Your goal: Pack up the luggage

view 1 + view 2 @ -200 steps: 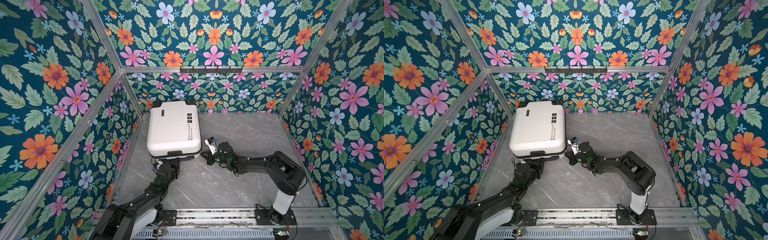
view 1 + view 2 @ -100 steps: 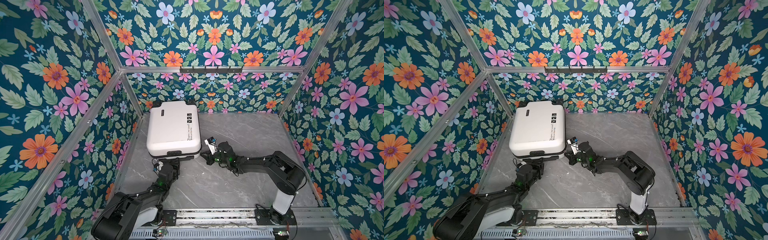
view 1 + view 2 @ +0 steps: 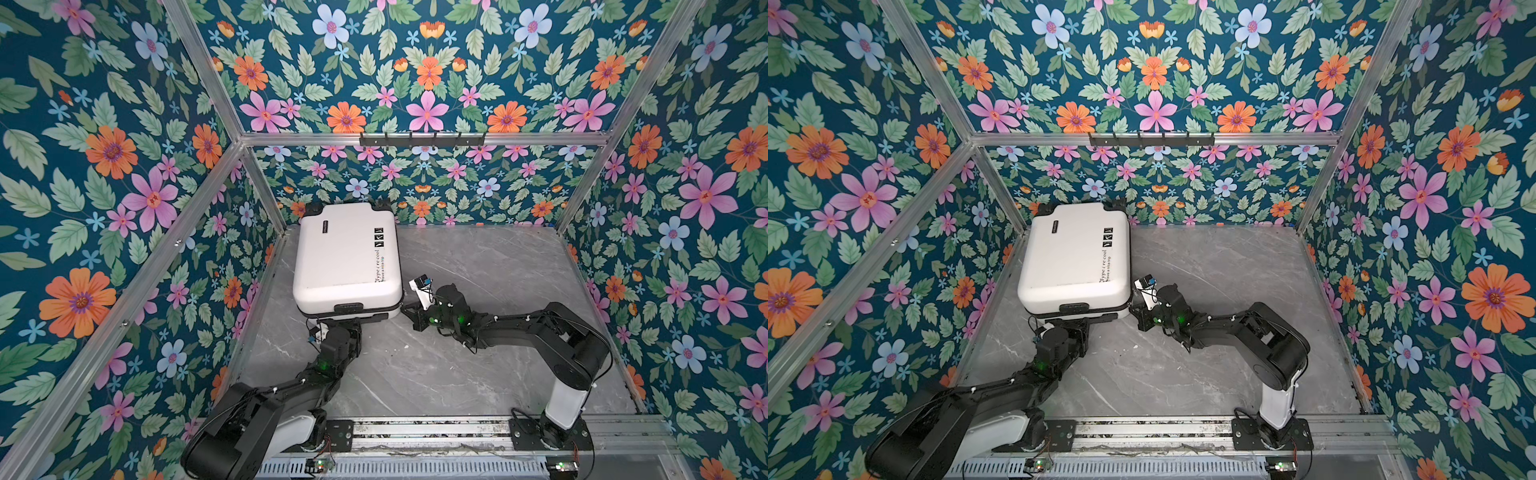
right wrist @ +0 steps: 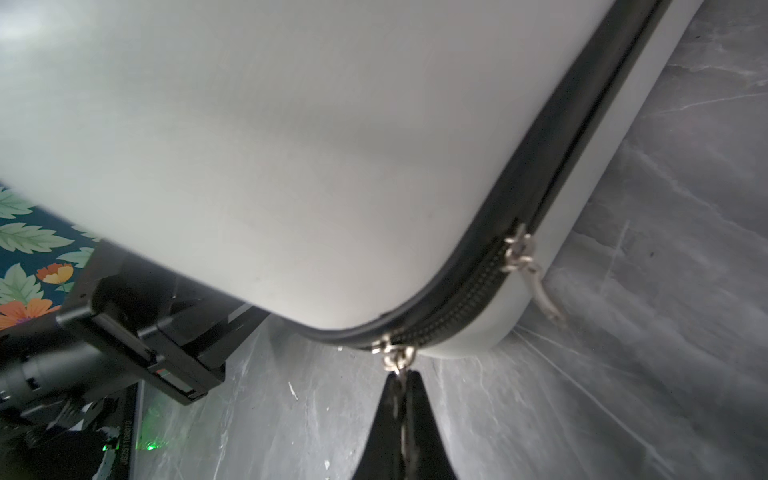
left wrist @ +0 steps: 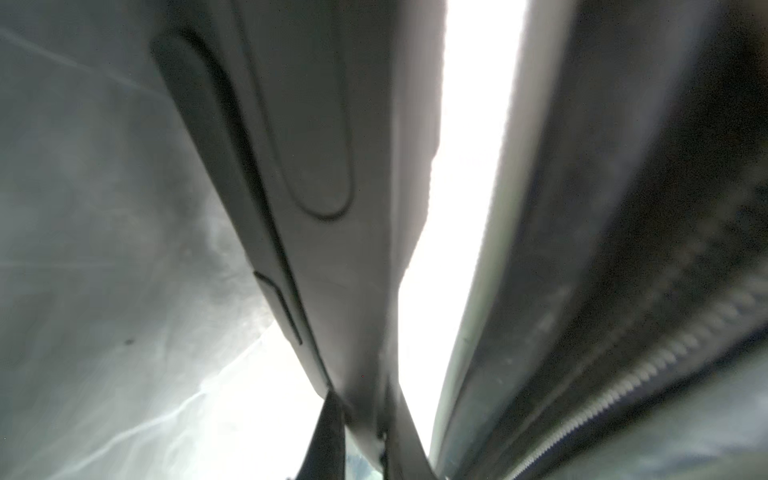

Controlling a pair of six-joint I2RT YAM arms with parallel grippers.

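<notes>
luggage [image 3: 347,266] is laid flat, lid down, in the table's [image 3: 478,374] far left corner | right gripper [image 4: 401,386] is clamped tight on a zipper pull [image 4: 395,357] | left gripper [image 3: 334,327] is placed by the handle [image 3: 348,308], finger spread not discernible (blurred view) | contents seemingly packed; only a short zip stretch is left

A grey marble-patterned tabletop [image 3: 490,374] carries the white luggage [image 3: 345,257], which lies flat (printed shell facing up) in the far left corner, close against the floral walls [image 3: 257,266]. Tiny white flecks [image 4: 293,391] dot the bare surface near it.
</notes>
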